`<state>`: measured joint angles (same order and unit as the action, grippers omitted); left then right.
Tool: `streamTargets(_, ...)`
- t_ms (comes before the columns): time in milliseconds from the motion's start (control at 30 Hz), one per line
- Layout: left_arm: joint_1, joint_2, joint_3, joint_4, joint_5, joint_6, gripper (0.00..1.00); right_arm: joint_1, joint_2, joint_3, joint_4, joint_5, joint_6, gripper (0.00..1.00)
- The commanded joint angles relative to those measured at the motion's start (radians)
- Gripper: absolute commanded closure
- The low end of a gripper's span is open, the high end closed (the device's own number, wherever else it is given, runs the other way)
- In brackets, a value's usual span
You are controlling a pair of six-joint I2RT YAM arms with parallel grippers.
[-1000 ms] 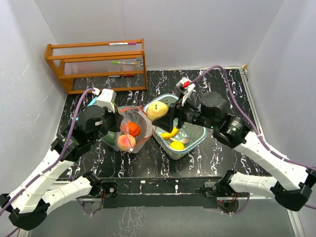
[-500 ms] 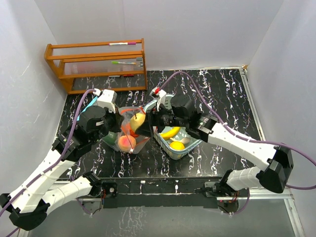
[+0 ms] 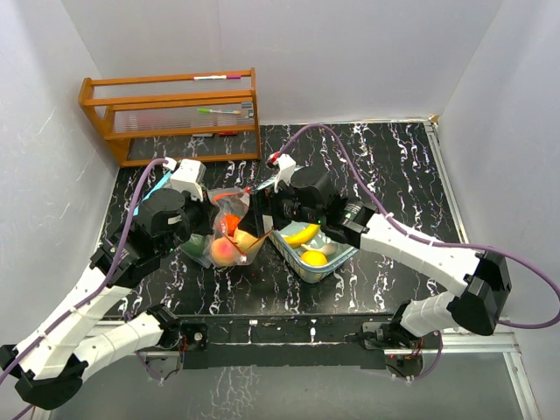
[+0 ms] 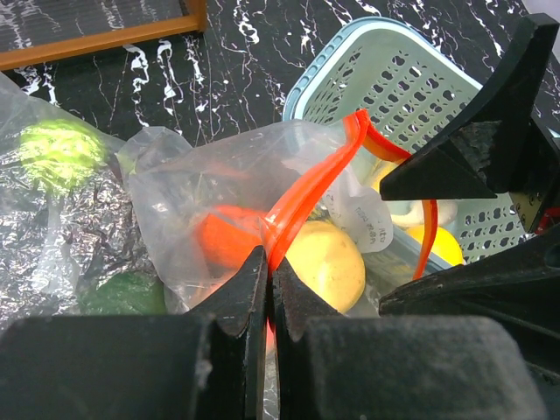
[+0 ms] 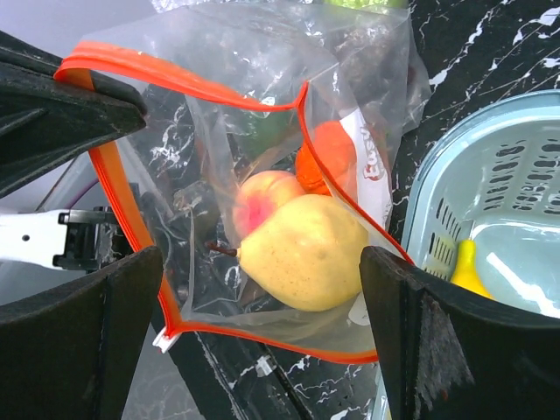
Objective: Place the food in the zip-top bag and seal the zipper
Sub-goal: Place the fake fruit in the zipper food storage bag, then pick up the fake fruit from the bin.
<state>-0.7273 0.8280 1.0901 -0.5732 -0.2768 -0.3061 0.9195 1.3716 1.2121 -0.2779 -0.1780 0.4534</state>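
Left end effector (image 4: 267,262) is clamped on the orange zipper strip (image 4: 306,188) of the zip-top bag (image 4: 192,175), probably the limp film's only stiff hold. Inside lie a pear (image 5: 302,249), peach (image 5: 262,197) and orange fruit (image 5: 325,162). Right end effector (image 5: 258,262) gapes empty above. The basket (image 5: 455,188), right of frame, holds a banana (image 5: 468,267), likely slick and light.

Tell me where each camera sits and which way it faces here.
Top external: above and behind the bases, looking down on the table, wooden rack and both arms.
Left wrist: on the left arm, looking along its shut fingers pinching the orange zipper of the zip-top bag, toward the basket.
Right wrist: on the right arm, looking between its open fingers into the bag at the yellow pear.
Both wrist views share bag, pear and basket.
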Motion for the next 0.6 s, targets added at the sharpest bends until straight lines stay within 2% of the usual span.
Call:
streamTargets(0, 0.006, -0.015, 0.005, 0.012, -0.006, 0.007, 1.0, 0.019, -0.064, 0.069, -0.002, 0.072, 0.0, 0.01)
streamTargets(167, 0.006, -0.015, 0.008, 0.015, -0.004, 0.005, 1.0, 0.024, -0.177, 0.067, -0.125, 0.236, -0.008, 0.02)
streamTargets(333, 0.006, -0.017, 0.011, 0.009, -0.004, 0.008, 1.0, 0.023, -0.248, 0.041, -0.349, 0.434, 0.043, 0.01)
streamTargets(433, 0.006, -0.019, 0.008, 0.008, -0.003, 0.008, 1.0, 0.018, -0.245, 0.021, -0.48, 0.504, 0.074, 0.02)
streamTargets(567, 0.006, -0.02, 0.004, 0.008, 0.007, 0.005, 1.0, 0.015, -0.205, -0.008, -0.535, 0.529, 0.095, 0.02)
